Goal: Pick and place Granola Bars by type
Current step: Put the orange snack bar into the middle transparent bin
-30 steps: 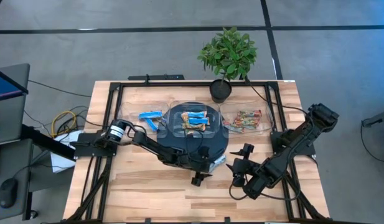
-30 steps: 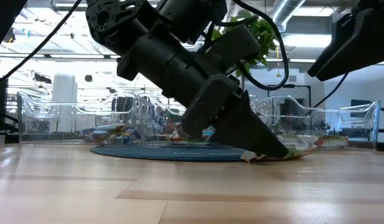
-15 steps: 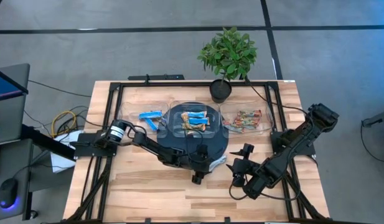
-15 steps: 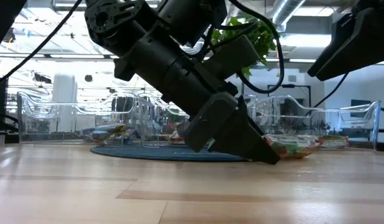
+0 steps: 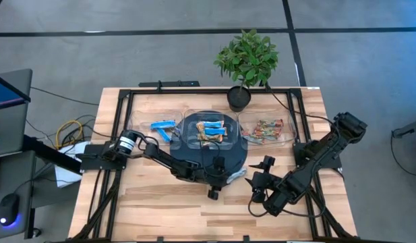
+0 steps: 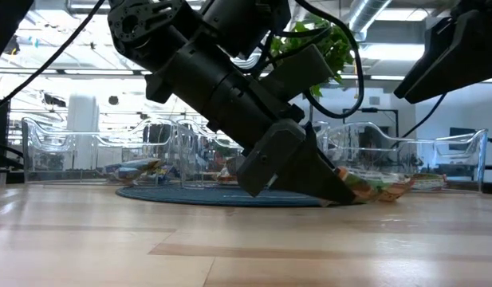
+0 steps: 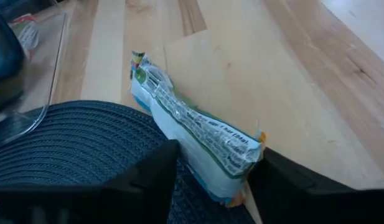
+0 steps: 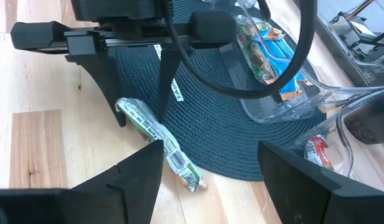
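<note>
The left gripper [image 5: 224, 181] is shown lowered at the front edge of the round blue woven mat [image 5: 194, 156], near the middle of the table [image 5: 154, 206]. Compared with 1 second earlier, its fingers have been drawn inward and now stand on either side of a pale silver-green granola bar [image 7: 195, 140], which lies half on the mat's rim and half on bare wood. In the left wrist view the 2 dark fingers are seen close against the wrapper's flanks; whether the bar is already clamped cannot be told, as the closing appears unfinished. In the low view the fingertips have been brought down to the table surface. This is judged to be the grasp step for 1 bar; lifting and sorting are not yet done. The right gripper [image 5: 262, 177] waits beside the mat toward the front right of the table, jaws apart and empty. Other bars are held in the clear tray [image 5: 187, 115] along the table's back edge.
</note>
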You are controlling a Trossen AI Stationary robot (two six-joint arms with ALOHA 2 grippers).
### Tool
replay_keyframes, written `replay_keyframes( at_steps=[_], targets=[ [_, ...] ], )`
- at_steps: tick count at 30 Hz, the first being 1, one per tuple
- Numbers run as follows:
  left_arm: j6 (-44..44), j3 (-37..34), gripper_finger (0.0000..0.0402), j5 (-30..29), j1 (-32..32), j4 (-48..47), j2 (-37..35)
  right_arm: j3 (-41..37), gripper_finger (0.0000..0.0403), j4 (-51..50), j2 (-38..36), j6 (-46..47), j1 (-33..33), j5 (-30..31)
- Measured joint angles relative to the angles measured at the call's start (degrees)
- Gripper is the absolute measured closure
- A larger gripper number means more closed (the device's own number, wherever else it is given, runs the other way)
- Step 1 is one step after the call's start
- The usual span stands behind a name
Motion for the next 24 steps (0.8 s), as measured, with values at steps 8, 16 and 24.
replay_keyframes(
  at_steps=[8, 16, 24],
  targets=[
    [0.0, 0.0, 0.0283, 0.0, 0.0, -0.1, 0.0, 0.0, 0.0148, 0.0, 0.0, 0.0, 0.0, 0.0],
    [0.1, 0.0, 0.0309, 0.0, 0.0, 0.0, 0.0, 0.0, 0.0148, 0.0, 0.0, 0.0, 0.0, 0.0],
    [2.1, 0.0, 0.0324, -3.2, 0.0, 1.1, 0.0, 0.0, 0.0148, 0.0, 0.0, 0.0, 0.0, 0.0]
  ],
)
